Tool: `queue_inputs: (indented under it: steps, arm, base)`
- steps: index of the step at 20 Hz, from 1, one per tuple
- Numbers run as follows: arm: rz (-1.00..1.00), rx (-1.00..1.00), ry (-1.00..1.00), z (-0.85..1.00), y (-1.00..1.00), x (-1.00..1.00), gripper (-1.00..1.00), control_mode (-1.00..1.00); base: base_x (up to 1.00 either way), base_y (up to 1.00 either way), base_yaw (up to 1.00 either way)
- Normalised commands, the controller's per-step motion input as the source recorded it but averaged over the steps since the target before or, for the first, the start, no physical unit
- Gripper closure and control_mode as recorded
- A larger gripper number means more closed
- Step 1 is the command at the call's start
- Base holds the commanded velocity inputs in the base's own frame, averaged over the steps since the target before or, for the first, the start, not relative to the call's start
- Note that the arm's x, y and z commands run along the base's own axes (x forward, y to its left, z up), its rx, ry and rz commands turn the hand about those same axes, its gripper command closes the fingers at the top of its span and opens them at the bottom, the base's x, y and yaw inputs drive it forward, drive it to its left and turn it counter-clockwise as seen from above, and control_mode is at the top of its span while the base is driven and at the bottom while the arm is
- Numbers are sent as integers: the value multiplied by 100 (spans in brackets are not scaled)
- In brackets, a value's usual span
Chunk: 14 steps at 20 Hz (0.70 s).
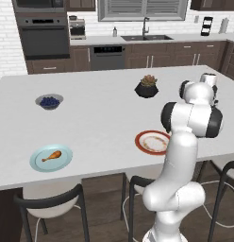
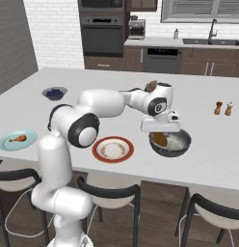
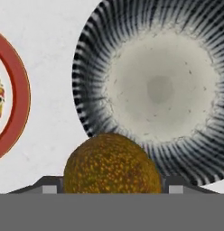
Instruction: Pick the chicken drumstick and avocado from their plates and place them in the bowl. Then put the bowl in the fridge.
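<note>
My gripper (image 2: 160, 136) is shut on the avocado (image 3: 111, 162), a round olive-brown lump, just above the near rim of the deep patterned bowl (image 2: 175, 144). In the hand view the bowl (image 3: 159, 90) shows a bare cream inside. The orange-rimmed plate (image 2: 112, 149) lies bare to the bowl's left. Far left, near the counter's front edge, the chicken drumstick (image 1: 52, 156) rests on the light blue plate (image 1: 38, 163). The fridge is out of view.
A small grey bowl of berries (image 1: 49, 101) and a black succulent pot (image 1: 146, 87) stand farther back on the island. Two shakers (image 2: 222, 108) stand to the right. Chairs (image 1: 50, 203) line the near edge. The wall oven (image 1: 43, 35) is behind.
</note>
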Motion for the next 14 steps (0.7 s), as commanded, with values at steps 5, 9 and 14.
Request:
queue_inputs:
  steps: [5, 9, 14]
  arm:
    - [-1, 0, 0, -3, -27, 63, 100, -100]
    - [0, 0, -3, -33, -22, 46, 100, -100]
    - [0, 0, 0, -62, -25, 11, 100, -100]
  base:
    - [0, 0, 0]
    - [0, 0, 0]
    - [0, 0, 0]
